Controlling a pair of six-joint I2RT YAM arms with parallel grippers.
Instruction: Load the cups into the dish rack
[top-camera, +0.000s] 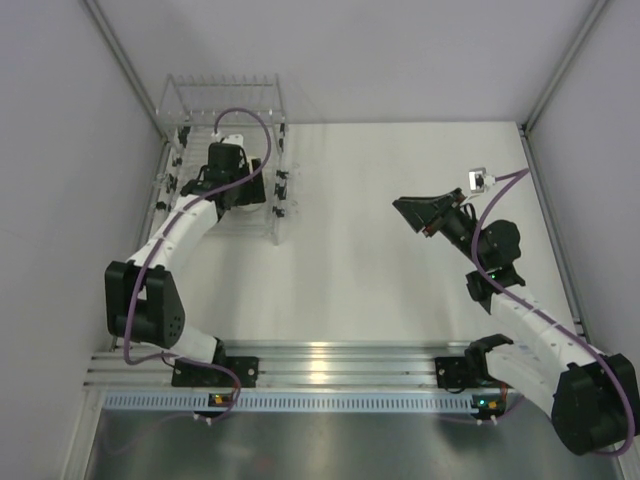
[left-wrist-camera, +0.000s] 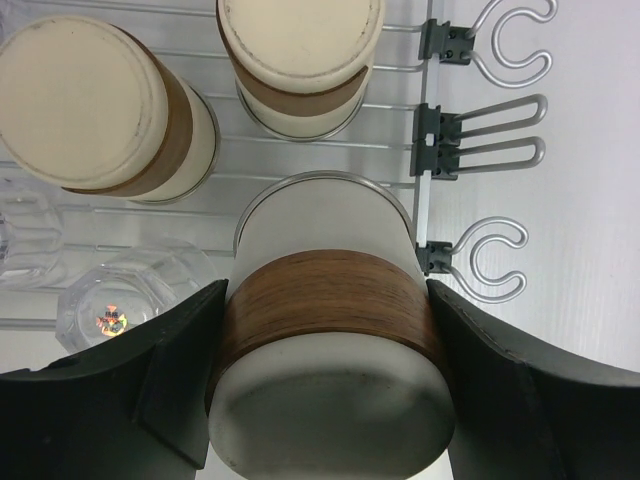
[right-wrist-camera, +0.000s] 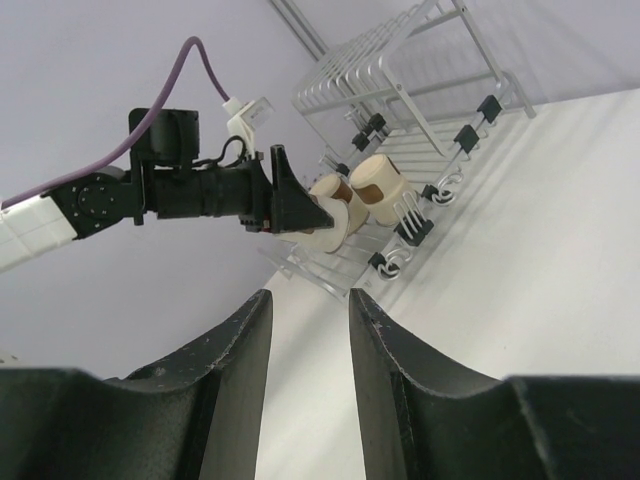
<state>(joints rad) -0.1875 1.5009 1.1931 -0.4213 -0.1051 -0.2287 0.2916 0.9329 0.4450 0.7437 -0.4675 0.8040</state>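
Observation:
My left gripper (left-wrist-camera: 325, 300) is shut on a cream cup (left-wrist-camera: 325, 330) with a brown band. The cup is held upside down, its rim down among the tines of the metal dish rack (left-wrist-camera: 395, 148). Two more cream cups (left-wrist-camera: 95, 110) (left-wrist-camera: 300, 60) stand inverted in the rack beyond it, and two clear cups (left-wrist-camera: 120, 305) (left-wrist-camera: 15, 235) sit to the left. From above, the left gripper (top-camera: 240, 190) hangs over the dish rack (top-camera: 222, 82) at the far left. My right gripper (right-wrist-camera: 308, 300) is open and holds nothing, hovering over the table at mid right (top-camera: 402, 205).
Black clips with silver wire hooks (left-wrist-camera: 500, 265) line the rack's right side. The white table (top-camera: 380, 270) stretches between rack and right arm. Grey walls close in on both sides, and an aluminium rail (top-camera: 330, 365) carries the arm bases.

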